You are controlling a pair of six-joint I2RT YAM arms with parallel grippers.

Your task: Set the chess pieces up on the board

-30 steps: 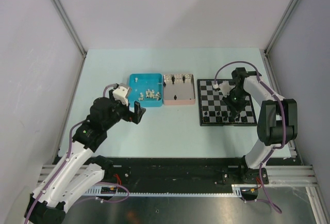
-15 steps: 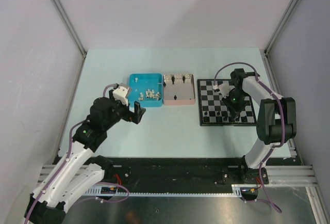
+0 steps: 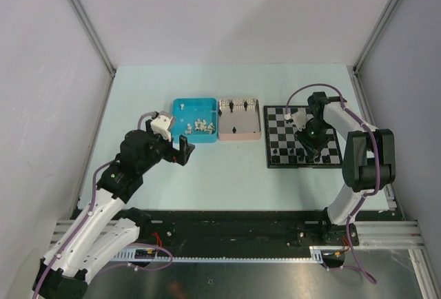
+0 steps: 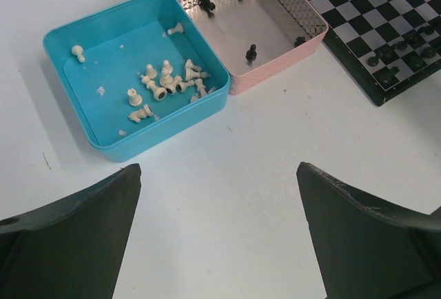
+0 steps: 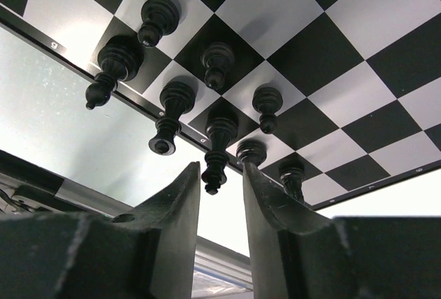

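The board [image 3: 279, 123] lies at the right, with several black chess pieces [image 3: 295, 154] standing in its near rows. My right gripper [image 3: 315, 150] hangs over that near edge. In the right wrist view it [image 5: 220, 168] is open, its fingers either side of the top of a tall black piece [image 5: 219, 146] that stands on an edge square of the board [image 5: 331, 51], with a gap showing on the right. My left gripper [image 3: 185, 149] [image 4: 219, 168] is wide open over bare table, in front of the blue tray [image 4: 76, 106] of white pieces [image 4: 165, 85].
A pink tray [image 4: 275, 65] beside the blue tray [image 3: 180, 128] holds a few black pieces [image 4: 251, 52]. In the top view the pink tray [image 3: 240, 136] sits between the blue one and the board. Grey walls close in the table on three sides.
The right gripper's jaws have parted from the tall black piece, which now stands on the board's near edge. The left arm has not moved.
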